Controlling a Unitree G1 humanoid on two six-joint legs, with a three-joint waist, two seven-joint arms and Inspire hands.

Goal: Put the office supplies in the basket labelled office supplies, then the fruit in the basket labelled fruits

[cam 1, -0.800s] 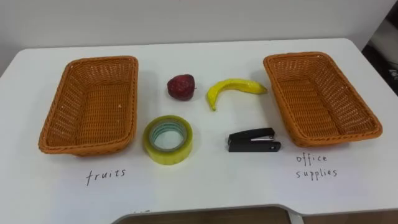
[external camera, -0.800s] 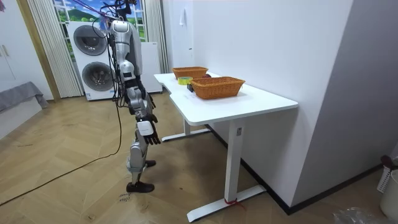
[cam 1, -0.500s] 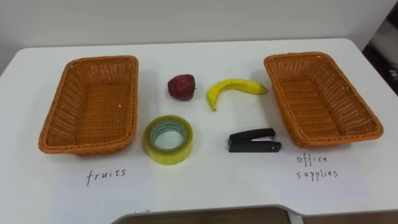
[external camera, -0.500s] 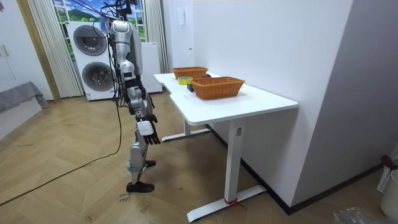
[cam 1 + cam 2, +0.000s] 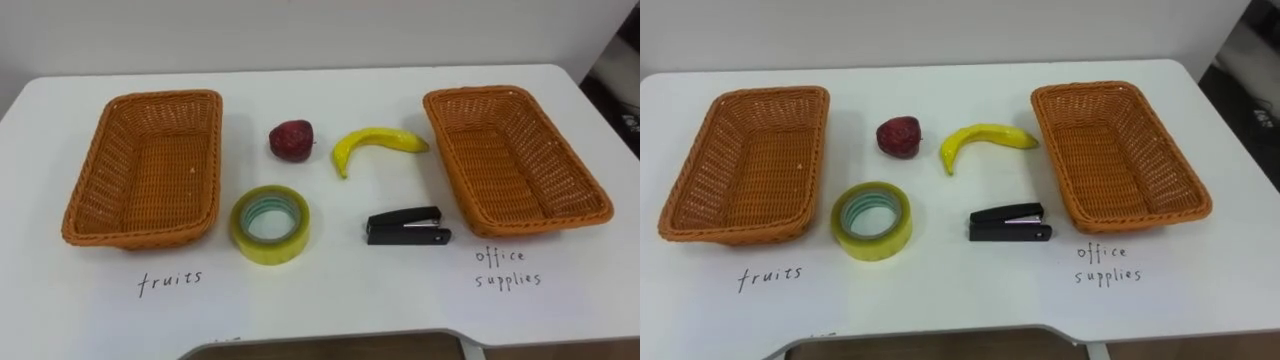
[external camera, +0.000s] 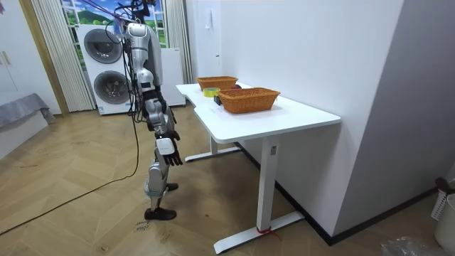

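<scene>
Working left to right and checking against the feed from a moment ago, I see no change on the table [image 5: 330, 300]; the picture itself drifts very slightly, which I put down to the head camera. The left basket [image 5: 95, 185], with a handwritten fruit label [image 5: 170, 281] in front of it, holds nothing. Just beside its near right corner the roll of tape [image 5: 268, 245] lies flat in the same spot. Behind the tape sits the red fruit [image 5: 290, 139], and to its right the banana [image 5: 375, 140], close to it but not touching. The black stapler [image 5: 405, 226] lies in front of the banana, near the right basket [image 5: 528, 226]. That basket is empty too, and its office-supplies label [image 5: 508, 267] is written on the table in front of it. So all four things are where they were, none is sorted, and I judge the task has not really begun. In the room view the robot stands upright at the table's long edge, facing the baskets. Its right hand [image 6: 168, 149] hangs by its thigh, well below the tabletop, fingers slack and holding nothing. It hasn't lifted since the earlier frames. From here I'd expect the first reach to go for the tape or the red fruit, since both lie out in the open and are easy to get at.
</scene>
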